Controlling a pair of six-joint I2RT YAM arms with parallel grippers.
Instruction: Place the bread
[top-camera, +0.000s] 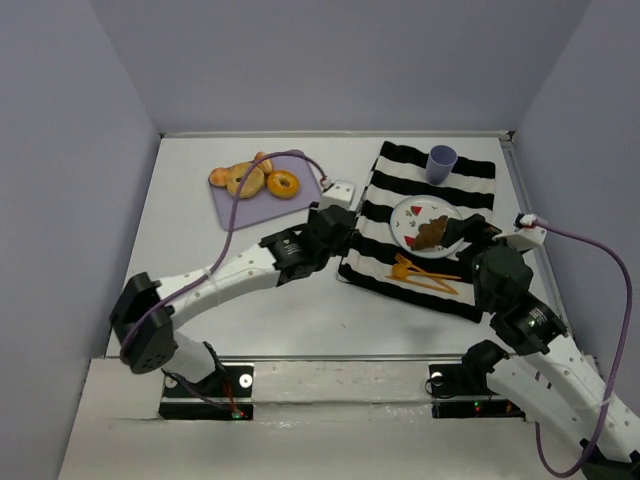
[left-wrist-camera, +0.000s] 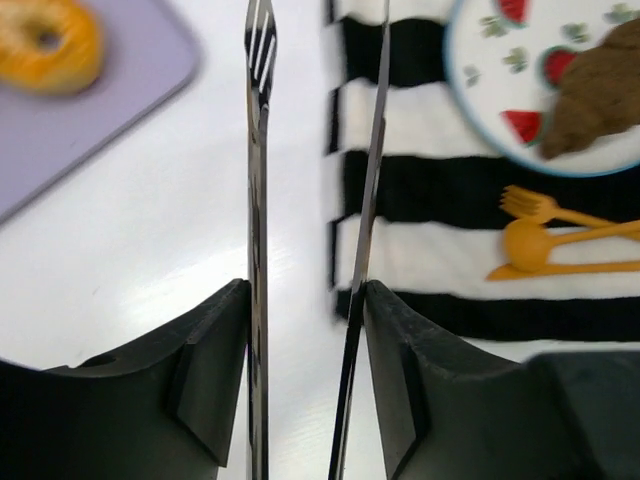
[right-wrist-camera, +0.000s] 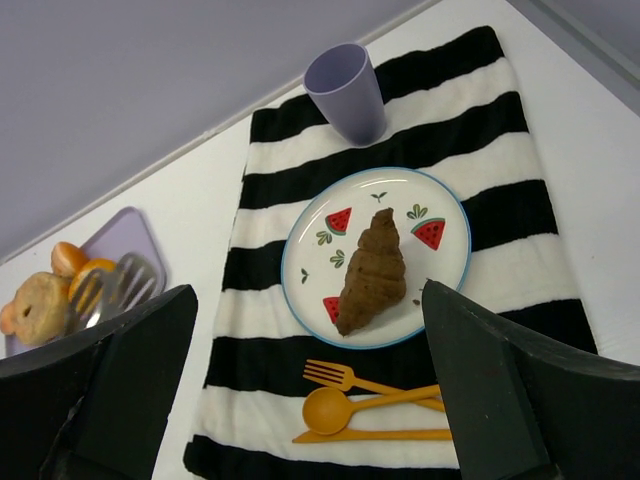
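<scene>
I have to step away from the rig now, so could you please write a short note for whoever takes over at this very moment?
Left gripper: half open around the tongs. Their blades hold nothing and sit over the table between the purple tray and the striped mat.
Right gripper: open and empty, hanging near the plate.
The bread lies on the watermelon plate on the mat, and neither gripper touches it.
Done: the bread appears to be placed.
Left: probably only pulling the arms back and setting the tongs down.
</scene>
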